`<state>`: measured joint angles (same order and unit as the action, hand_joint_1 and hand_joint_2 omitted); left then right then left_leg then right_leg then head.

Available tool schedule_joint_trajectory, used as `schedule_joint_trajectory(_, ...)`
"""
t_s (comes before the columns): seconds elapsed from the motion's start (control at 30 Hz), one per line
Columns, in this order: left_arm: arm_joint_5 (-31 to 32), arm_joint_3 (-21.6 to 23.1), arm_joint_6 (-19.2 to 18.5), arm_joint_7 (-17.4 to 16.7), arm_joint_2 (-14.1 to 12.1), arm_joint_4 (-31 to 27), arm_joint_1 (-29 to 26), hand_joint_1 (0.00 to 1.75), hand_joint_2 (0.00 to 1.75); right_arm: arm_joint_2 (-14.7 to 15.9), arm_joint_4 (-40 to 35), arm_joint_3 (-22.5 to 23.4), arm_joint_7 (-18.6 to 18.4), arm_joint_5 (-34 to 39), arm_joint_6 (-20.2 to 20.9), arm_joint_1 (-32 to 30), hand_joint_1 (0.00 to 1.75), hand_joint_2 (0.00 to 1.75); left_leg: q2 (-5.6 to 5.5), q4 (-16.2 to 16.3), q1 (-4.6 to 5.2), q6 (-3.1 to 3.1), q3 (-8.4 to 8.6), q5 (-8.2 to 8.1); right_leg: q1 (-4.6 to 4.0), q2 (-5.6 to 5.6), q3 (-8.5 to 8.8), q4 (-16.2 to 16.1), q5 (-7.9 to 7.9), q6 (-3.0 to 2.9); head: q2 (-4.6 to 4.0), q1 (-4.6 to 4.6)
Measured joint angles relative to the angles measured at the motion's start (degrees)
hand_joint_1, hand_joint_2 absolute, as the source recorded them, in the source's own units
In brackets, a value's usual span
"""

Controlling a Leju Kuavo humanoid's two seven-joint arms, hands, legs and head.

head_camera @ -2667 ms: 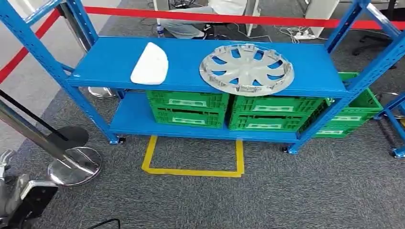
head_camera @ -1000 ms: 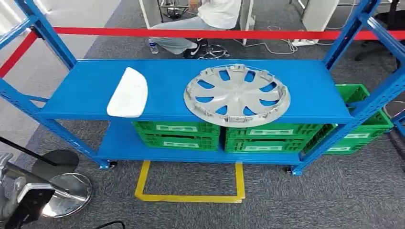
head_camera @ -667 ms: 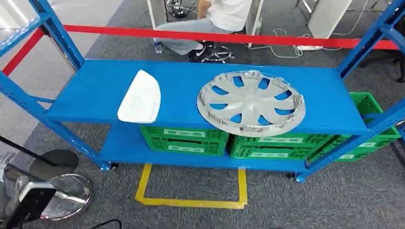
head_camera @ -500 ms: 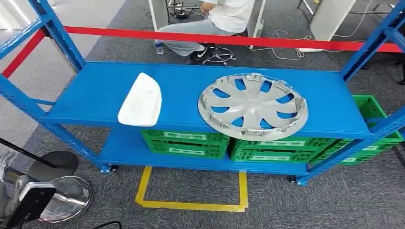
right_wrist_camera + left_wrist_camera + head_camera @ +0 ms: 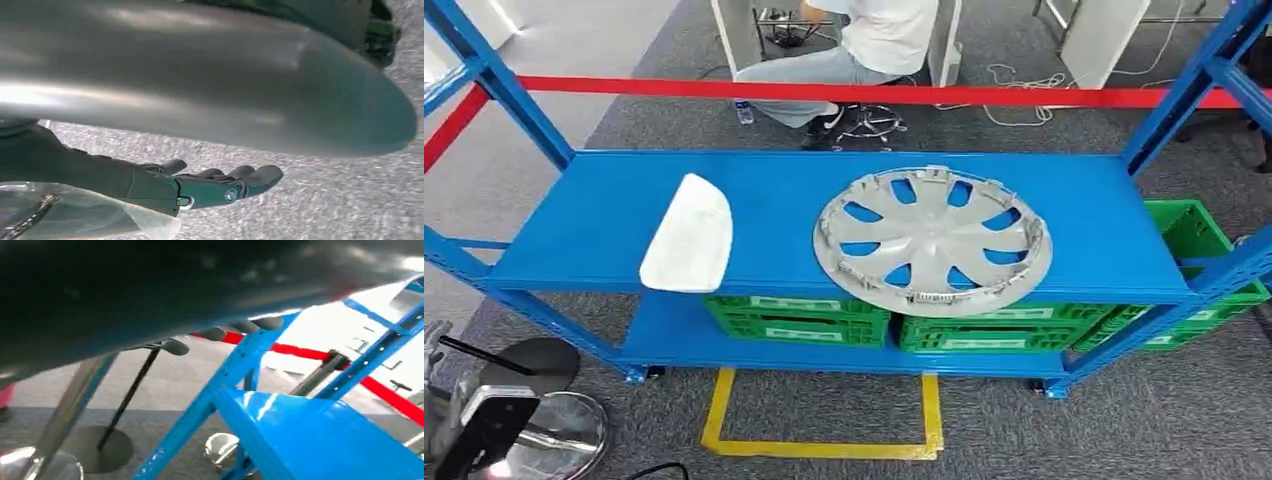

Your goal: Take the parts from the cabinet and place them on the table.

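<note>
Hubcap (image 5: 932,240) and white part (image 5: 689,235) lie apart on my blue shelf (image 5: 1084,205). My right hand (image 5: 210,185) hangs empty, fingers extended; my left hand's (image 5: 225,332) fingers: cannot tell.

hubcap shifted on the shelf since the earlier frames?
No. The hubcap keeps its place beside the white part, overhanging the blue shelf's front edge; the whole picture shifted, so the camera moved.

Looks like a robot test area sitting inside an office or lab. A blue steel rack (image 5: 1114,190) with perforated uprights is standing on grey carpet tile (image 5: 1124,420), green plastic crates (image 5: 799,320) are sitting on its bottom shelf, and yellow tape (image 5: 824,445) is marking a square on the floor in front. Red barrier belt (image 5: 824,92) on chrome stanchions (image 5: 554,440) is cordoning it off. Behind, a person (image 5: 864,40) is sitting at a desk, with cables (image 5: 1024,85) trailing over the carpet.
</note>
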<state>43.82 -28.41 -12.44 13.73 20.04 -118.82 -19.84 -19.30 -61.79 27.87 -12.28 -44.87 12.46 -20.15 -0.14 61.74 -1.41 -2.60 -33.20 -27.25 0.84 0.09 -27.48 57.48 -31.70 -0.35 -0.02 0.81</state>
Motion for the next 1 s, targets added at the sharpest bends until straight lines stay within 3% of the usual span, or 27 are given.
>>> schedule_joint_trajectory(0.03, -0.02, 0.00, 0.00, 0.06, -0.02, 0.02, 0.00, 0.00, 0.00, 0.00, 0.00, 0.00, 0.02, 0.00, 0.02, 0.02, 0.00, 0.00, -0.01, -1.52, 0.11, 0.19, 0.56, 0.12, -0.01, -0.03, -0.22, -0.01, -0.37, 0.47, 0.00, -0.04)
schedule_joint_trajectory(0.07, 0.00, 0.02, -0.04, 0.11, -0.02, 0.00, 0.06, 0.00, 0.00, 0.00, -0.02, 0.02, -0.02, 0.02, 0.07, 0.02, 0.00, 0.00, 0.37, -2.86, 0.57, 0.69, 0.37, -2.48, -0.28, 0.03, -0.45, 0.16, -0.55, 1.02, 0.00, 0.52)
schedule_joint_trajectory(0.1, 0.02, 0.04, 0.00, 0.17, -0.02, 0.00, -0.06, 0.00, 0.00, 0.00, -0.02, 0.00, -0.07, 0.02, 0.07, 0.03, 0.00, 0.00, 0.25, -2.60, 0.54, 1.40, 0.33, -0.43, -0.27, -0.09, -0.50, 0.13, -0.80, 1.33, 0.02, 0.26)
schedule_joint_trajectory(0.13, -0.02, -0.07, 0.09, 0.17, 0.02, -0.02, -0.32, 0.00, 0.00, 0.02, -0.02, 0.02, -0.07, 0.04, 0.09, 0.00, 0.00, 0.00, 0.11, -2.87, 0.33, 1.46, 0.39, 0.13, -0.44, -0.20, -0.20, 0.40, -1.43, 0.96, 0.02, 0.22)
schedule_joint_trajectory(0.17, -0.09, -0.07, 0.07, 0.28, -0.02, -0.02, -0.27, 0.00, 0.00, 0.02, -0.02, 0.02, -0.07, 0.07, 0.09, -0.03, 0.00, 0.00, 0.10, -2.82, 0.43, 1.42, 0.38, 0.04, -0.41, -0.17, -0.18, 0.19, -0.87, -0.19, 0.00, 0.20)
schedule_joint_trajectory(0.33, -0.61, 0.42, 0.09, 0.63, 0.04, -0.02, -0.52, 0.00, 0.00, 0.02, -0.20, 0.02, -0.15, 0.09, 0.15, -0.03, 0.00, 0.00, 0.03, -2.82, 0.70, 2.22, 0.45, -0.49, -0.30, -0.17, 0.35, -0.75, -1.00, -0.14, 0.02, 0.20)
schedule_joint_trajectory(0.4, -0.63, 0.50, 0.09, 0.68, 0.02, -0.02, -0.56, 0.00, 0.00, 0.02, -0.24, 0.04, -0.15, 0.09, 0.17, -0.03, 0.00, 0.00, 0.03, -2.82, 0.73, 2.33, 0.49, -0.57, -0.27, -0.18, 0.49, -1.01, -0.98, 0.30, 0.02, 0.20)
schedule_joint_trajectory(0.47, -0.77, 0.63, 0.26, 0.68, 0.02, -0.02, -0.60, 0.00, 0.00, 0.02, -0.33, 0.04, -0.17, 0.11, 0.17, -0.03, 0.00, 0.00, 0.03, -2.81, 0.79, 2.44, 0.51, -0.63, -0.16, -0.18, 0.61, -1.26, -1.01, 1.46, 0.02, 0.20)
schedule_joint_trajectory(0.57, -1.22, 0.96, 0.46, 0.68, 0.02, -0.06, -0.66, 0.00, 0.00, 0.02, -0.37, 0.07, -0.20, 0.11, 0.42, -0.04, 0.00, 0.00, 0.03, -2.81, 0.80, 2.45, 0.58, -0.64, -0.14, -0.18, 0.65, -1.36, -0.96, 1.80, 0.02, 0.20)
schedule_joint_trajectory(0.97, 2.19, 1.95, 1.01, -0.28, 0.02, -0.28, -0.48, 0.00, 0.00, 0.02, -0.48, 0.70, 0.02, -0.30, 0.87, -0.04, 0.00, 0.00, 0.04, -2.84, 0.63, 2.44, 0.78, -0.61, -0.32, -0.18, 0.71, -1.22, -1.00, 1.83, 0.02, 0.22)
schedule_joint_trajectory(1.0, 2.49, 1.99, 1.01, -0.28, 0.02, -0.28, -0.43, 0.00, 1.75, 0.02, -0.48, 0.79, 0.07, -0.39, 0.96, -0.02, 0.00, 0.00, 0.04, -2.84, 0.63, 2.44, 0.78, -0.61, -0.32, -0.19, 0.71, -1.22, -1.01, 1.83, 0.02, 0.22)
